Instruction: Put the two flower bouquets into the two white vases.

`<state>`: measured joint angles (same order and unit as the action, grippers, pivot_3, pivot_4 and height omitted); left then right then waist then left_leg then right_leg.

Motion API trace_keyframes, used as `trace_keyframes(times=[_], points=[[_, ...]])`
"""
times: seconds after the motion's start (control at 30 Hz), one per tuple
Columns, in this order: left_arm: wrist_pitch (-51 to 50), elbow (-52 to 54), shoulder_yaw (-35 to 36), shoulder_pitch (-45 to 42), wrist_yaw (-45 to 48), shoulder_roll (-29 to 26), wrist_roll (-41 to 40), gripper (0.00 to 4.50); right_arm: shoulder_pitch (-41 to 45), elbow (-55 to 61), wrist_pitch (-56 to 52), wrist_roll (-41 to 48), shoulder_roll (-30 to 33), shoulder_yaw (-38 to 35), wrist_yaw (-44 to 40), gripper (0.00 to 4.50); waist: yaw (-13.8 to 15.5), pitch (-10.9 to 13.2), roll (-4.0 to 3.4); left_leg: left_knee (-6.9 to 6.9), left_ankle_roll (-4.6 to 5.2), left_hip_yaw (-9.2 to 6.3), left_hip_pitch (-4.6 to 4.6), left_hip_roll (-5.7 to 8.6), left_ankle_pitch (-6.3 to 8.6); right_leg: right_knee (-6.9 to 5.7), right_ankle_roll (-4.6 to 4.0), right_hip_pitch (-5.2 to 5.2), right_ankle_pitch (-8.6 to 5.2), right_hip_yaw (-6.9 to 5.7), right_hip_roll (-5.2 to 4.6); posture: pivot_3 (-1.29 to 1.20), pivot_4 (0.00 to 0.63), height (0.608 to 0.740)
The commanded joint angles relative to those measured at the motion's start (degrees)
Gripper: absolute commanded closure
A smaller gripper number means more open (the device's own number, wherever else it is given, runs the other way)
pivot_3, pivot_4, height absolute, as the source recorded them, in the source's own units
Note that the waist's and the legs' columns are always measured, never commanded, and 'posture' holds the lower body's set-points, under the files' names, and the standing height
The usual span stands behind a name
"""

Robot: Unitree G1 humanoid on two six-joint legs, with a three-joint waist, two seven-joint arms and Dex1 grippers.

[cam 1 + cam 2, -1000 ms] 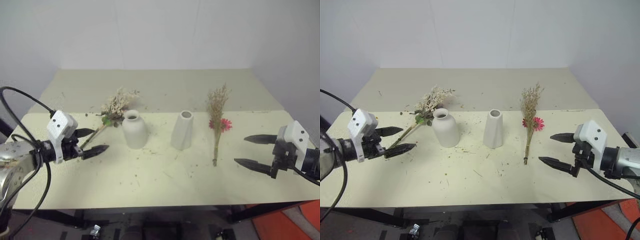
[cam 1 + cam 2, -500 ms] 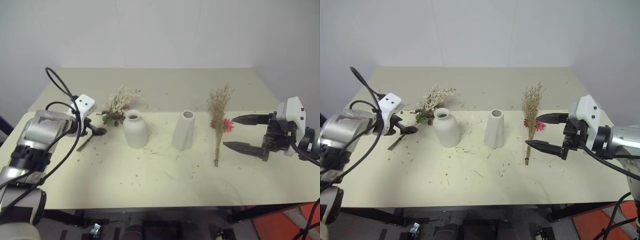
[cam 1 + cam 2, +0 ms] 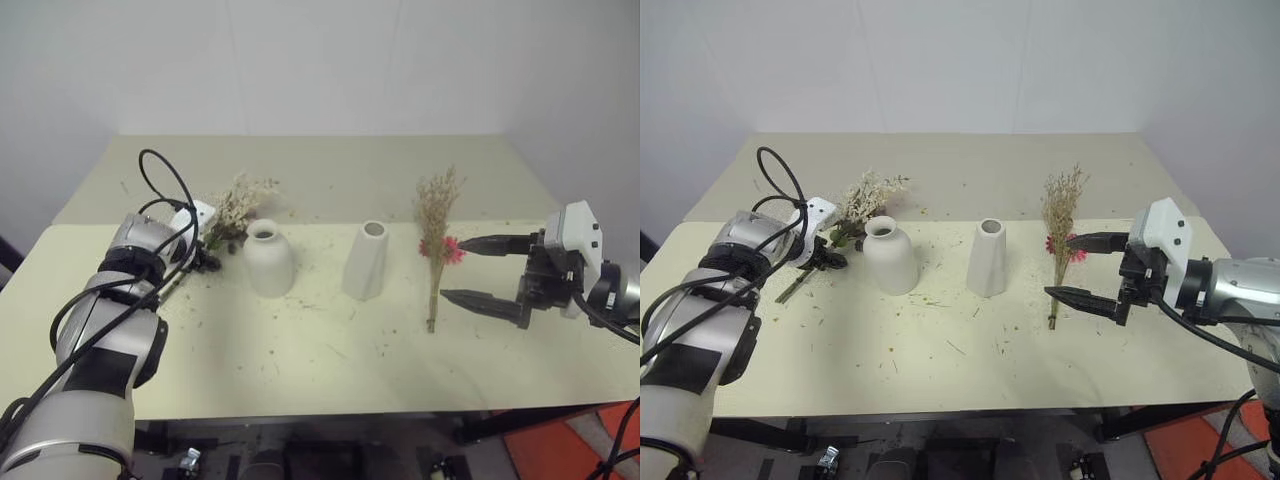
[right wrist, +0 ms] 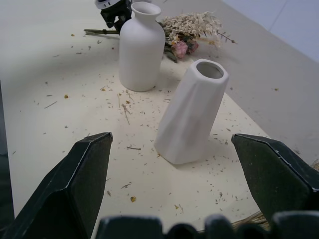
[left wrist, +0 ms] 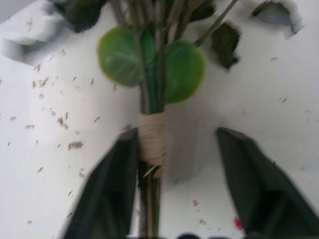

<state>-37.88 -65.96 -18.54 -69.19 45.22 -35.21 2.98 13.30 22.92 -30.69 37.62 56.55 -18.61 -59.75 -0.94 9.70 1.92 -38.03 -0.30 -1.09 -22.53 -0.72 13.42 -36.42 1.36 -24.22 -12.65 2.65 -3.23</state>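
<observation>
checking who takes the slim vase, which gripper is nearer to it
Right. The right gripper hangs open beyond the daisy bouquet from the slim vase; the left gripper is past the round vase, at the fuller bouquet's stems.

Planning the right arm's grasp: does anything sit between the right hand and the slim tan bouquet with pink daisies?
Nothing visible does. The open right hand is beside the slim tan-brown bouquet with pink daisies, with bare cream table between them; the tall white tapered vase stands beyond the bouquet.
</observation>
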Motion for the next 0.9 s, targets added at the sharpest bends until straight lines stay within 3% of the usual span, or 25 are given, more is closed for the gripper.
trace_keyframes(times=[0.03, 0.13, 0.17, 0.27, 0.33, 0.4, 0.53, 0.73, 0.9], points=[[1.49, -2.44, 1.12, -0.38, -0.72, 0.18, 2.43, 3.29, -1.59, 3.08, -1.08, 2.42, -0.04, -4.37, 1.25, 0.0, 0.03, 0.0, 0.0, -0.04, 0.0, 0.0, 0.02, 0.0, 0.0, -0.07, 0.01, 0.01, -0.01, 0.0, 0.0, 0.0, 0.15, 0.74], [1.8, -1.58, 2.27, -0.9, -0.47, -0.04, 2.83, 4.27, -2.96, 4.02, -1.49, 3.05, 0.04, -5.32, 1.87, 0.0, -0.11, 0.01, 0.02, -0.2, 0.0, 0.0, 0.08, -0.01, 0.0, -0.31, 0.43, 0.03, -0.26, 0.01, 0.01, 0.0, 0.15, 0.74], [1.71, -0.97, 2.81, -1.28, -0.62, -0.26, 2.83, 4.38, -3.28, 4.26, -1.61, 3.24, 0.03, -5.49, 2.08, 0.0, -0.16, 0.01, 0.02, -0.23, 0.0, 0.0, 0.1, -0.01, 0.0, -0.35, 0.47, 0.04, -0.28, 0.02, 0.02, 0.0, 0.15, 0.74], [1.31, 0.4, 5.49, -2.45, -4.45, -0.65, 2.35, 4.38, -3.83, 4.78, -1.86, 3.58, -0.1, -5.68, 2.57, 0.0, -0.17, 0.01, 0.02, -0.25, 0.0, -0.01, 0.11, -0.02, 0.0, -0.39, 0.48, 0.03, -0.29, 0.03, 0.03, 0.0, 0.15, 0.74], [3.5, 1.14, 11.86, -3.58, -13.87, -0.37, -0.65, 4.38, -3.97, 5.07, -1.88, 3.61, -0.36, -5.43, 2.88, 0.0, -0.11, 0.04, 0.06, -0.26, 0.0, -0.05, 0.06, -0.01, 0.0, -0.38, 0.49, 0.0, -0.29, 0.02, 0.02, 0.0, 0.15, 0.74], [7.54, 3.85, 18.19, -3.33, -15.96, -0.16, -4.87, 4.38, -3.98, 5.2, -1.87, 3.66, -0.62, -5.08, 3.18, 0.0, 0.02, 0.07, 0.12, -0.29, 0.0, -0.12, -0.05, -0.01, 0.0, -0.37, 0.48, -0.06, -0.28, -0.02, 0.0, 0.0, 0.15, 0.74], [8.73, 17.54, 29.15, 0.49, -5.4, 0.64, -17.06, 4.38, -3.18, 4.59, -1.64, 3.41, -1.37, -3.83, 3.33, 0.0, 0.23, 0.08, 0.13, -0.49, -0.01, -0.2, -0.31, 0.02, 0.0, -0.36, 0.08, -0.16, 0.01, -0.18, -0.1, 0.0, 0.15, 0.74], [5.77, 33.64, 34.46, 5.42, 1.74, 1.19, -26.71, 4.38, 0.47, 2.12, -0.66, 3.48, -3.19, -2.16, 2.92, 0.0, 0.06, 0.07, 0.12, -0.71, 0.01, -0.19, -0.26, 0.08, 0.02, -0.43, 0.13, -0.04, 0.04, -0.16, -0.16, 0.0, 0.15, 0.74], [2.28, 40.23, 36.7, 4.37, 4.76, 0.33, -32.98, 4.38, 5.0, -0.28, -0.35, 3.54, -3.88, -0.97, 1.76, 0.0, -0.05, 0.07, 0.12, -0.75, 0.01, -0.21, -0.23, 0.04, 0.02, -0.47, 0.13, -0.05, 0.04, -0.16, -0.09, 0.0, 0.15, 0.74]])
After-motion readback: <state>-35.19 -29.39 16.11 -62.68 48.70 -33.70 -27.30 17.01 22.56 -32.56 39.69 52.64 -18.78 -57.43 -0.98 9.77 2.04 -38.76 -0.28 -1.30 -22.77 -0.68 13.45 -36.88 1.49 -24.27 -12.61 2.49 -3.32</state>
